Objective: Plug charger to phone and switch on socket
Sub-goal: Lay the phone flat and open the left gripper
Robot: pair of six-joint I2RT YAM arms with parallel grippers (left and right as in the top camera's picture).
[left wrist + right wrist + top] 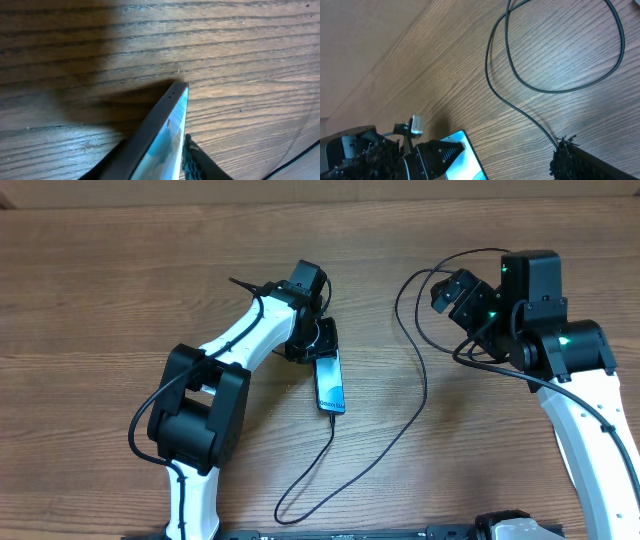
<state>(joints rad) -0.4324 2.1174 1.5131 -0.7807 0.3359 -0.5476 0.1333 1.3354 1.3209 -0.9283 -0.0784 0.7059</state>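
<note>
The phone (331,384) lies mid-table with its cyan screen lit. My left gripper (322,345) is at its far end. In the left wrist view the phone (167,127) runs edge-on between my fingers (200,164), its end raised over a shadow, and the jaws are part open. In the right wrist view one left finger tip rests on the screen (470,160). The charger (405,415), a thin black cable, loops from beside my right gripper (452,292) down to the phone's near end. My right gripper is open and apart from the phone. The socket is out of view.
The wooden table (120,270) carries cable loops near the front edge (292,512) and around the right arm (560,350). In the right wrist view the cable (560,85) curls across the wood and passes behind my right finger (565,160).
</note>
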